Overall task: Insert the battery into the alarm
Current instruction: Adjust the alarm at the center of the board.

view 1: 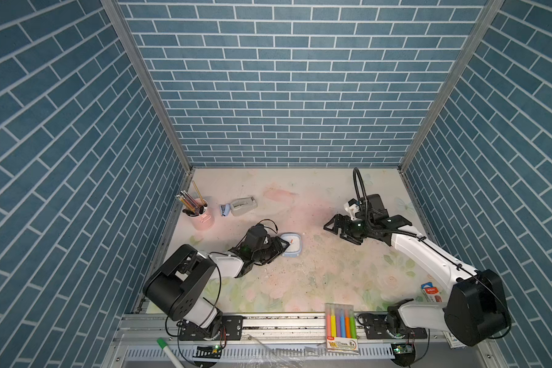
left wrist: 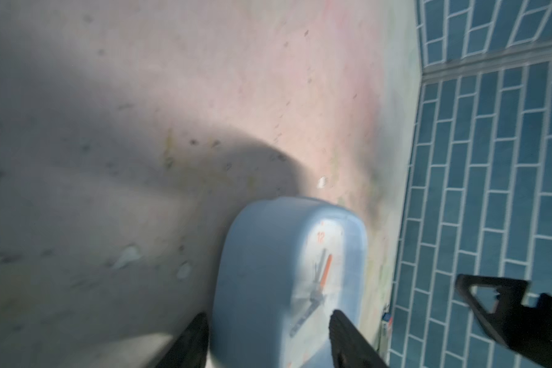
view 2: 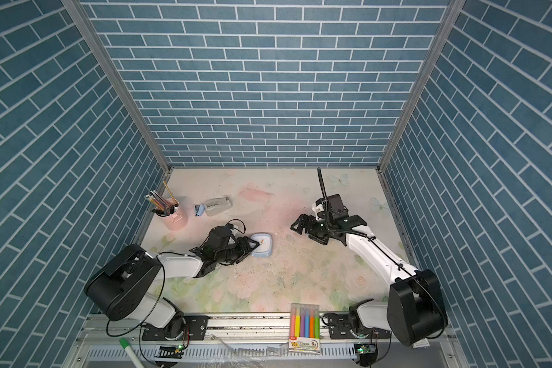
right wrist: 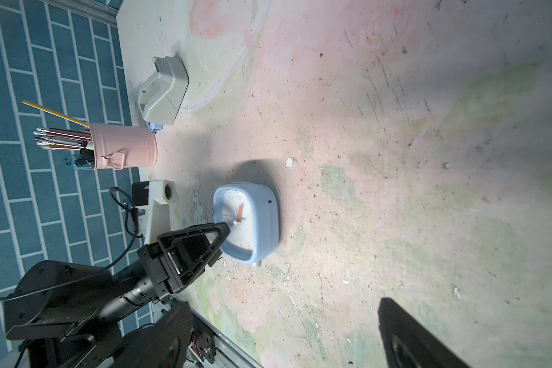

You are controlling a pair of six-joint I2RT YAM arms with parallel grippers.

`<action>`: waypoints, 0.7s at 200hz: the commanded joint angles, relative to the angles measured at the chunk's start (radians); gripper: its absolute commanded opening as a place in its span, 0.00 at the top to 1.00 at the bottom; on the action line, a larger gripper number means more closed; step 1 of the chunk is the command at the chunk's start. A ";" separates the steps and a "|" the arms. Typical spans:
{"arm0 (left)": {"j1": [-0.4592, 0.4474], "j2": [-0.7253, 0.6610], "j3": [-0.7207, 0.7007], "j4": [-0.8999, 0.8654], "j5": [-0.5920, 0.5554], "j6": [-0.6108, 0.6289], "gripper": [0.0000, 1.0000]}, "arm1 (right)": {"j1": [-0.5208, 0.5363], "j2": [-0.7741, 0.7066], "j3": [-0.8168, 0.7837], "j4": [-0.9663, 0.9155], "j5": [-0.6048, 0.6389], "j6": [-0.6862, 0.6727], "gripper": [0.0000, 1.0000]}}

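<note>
The alarm (view 1: 293, 246) is a light-blue rounded-square clock lying face up left of the table's middle, seen in both top views (view 2: 264, 244). Its white dial and orange-red hand show in the right wrist view (right wrist: 263, 216). My left gripper (view 1: 282, 247) reaches it from the left with its jaws apart. In the left wrist view (left wrist: 268, 315) one finger sits against the alarm's (left wrist: 268, 255) side and the other stands over the dial. My right gripper (view 1: 337, 234) hangs open and empty to the right, above bare table (right wrist: 284, 334). The battery is out of view.
A pink cup of pencils (view 1: 201, 216), a small blue item (view 1: 224, 210) and a grey tape dispenser (view 1: 243, 205) stand at the back left. A highlighter pack (view 1: 341, 325) lies on the front rail, and a small box (view 1: 431, 291) lies under the right arm. Brick walls enclose three sides.
</note>
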 commanded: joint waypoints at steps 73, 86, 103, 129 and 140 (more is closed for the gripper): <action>-0.003 -0.183 0.057 -0.429 -0.083 0.095 0.12 | -0.003 -0.090 0.012 -0.050 0.066 -0.048 0.05; -0.003 -0.263 0.088 -0.558 -0.115 0.148 0.10 | -0.003 -0.118 0.025 -0.075 0.119 -0.067 0.05; -0.002 -0.392 0.160 -0.782 -0.203 0.245 0.08 | -0.003 -0.167 0.044 -0.114 0.227 -0.096 0.04; 0.002 -0.564 0.331 -1.085 -0.445 0.443 0.02 | -0.003 -0.260 0.054 -0.162 0.544 -0.113 0.06; 0.003 -0.600 0.394 -1.160 -0.581 0.529 0.01 | -0.003 -0.298 0.038 -0.146 0.675 -0.124 0.06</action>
